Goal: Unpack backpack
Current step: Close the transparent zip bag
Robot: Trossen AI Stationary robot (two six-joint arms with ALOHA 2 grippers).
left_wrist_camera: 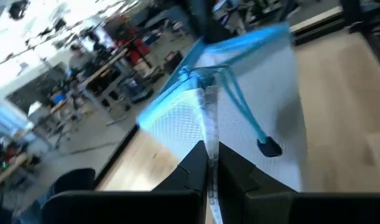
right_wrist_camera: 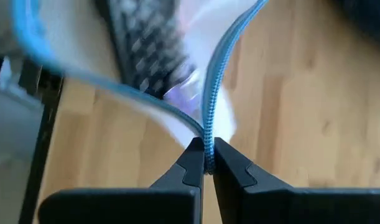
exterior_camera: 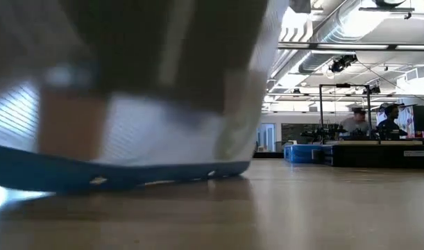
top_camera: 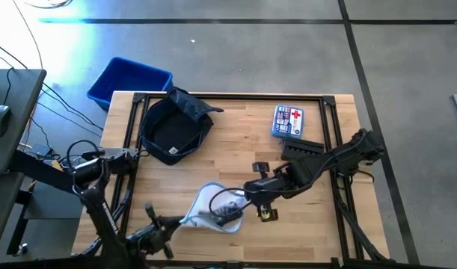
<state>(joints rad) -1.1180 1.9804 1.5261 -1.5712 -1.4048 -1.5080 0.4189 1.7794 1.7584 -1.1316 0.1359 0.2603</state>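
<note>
A: Pouch first. The clear zip pouch (top_camera: pixel 213 208) with the blue zipper is held up over the near middle of the desk (top_camera: pixel 243 149), and both arms have it. The left hand (top_camera: pixel 185 221) is pinched shut on one end of its edge, the right hand (top_camera: pixel 247 199) pinched shut on the blue zipper band at the other end.

B: And the backpack (top_camera: pixel 174 127)?

A: Far left of the desk, mouth gaping upward, well apart from both hands. A blue bin (top_camera: pixel 129 81) sits on the floor just beyond it, and a first-aid box (top_camera: pixel 288 121) lies at the far right.

B: Which way does the pouch run?

A: Its long axis goes roughly left to right between the two hands, so each arm holds the end on its own side. Something dark shows inside it; I cannot tell what.

B: So the next move?

A: I judge it turns on that line: drawing the hands apart along it would tauten or open the zipper. For the backpack, the left arm is the nearer.
</note>
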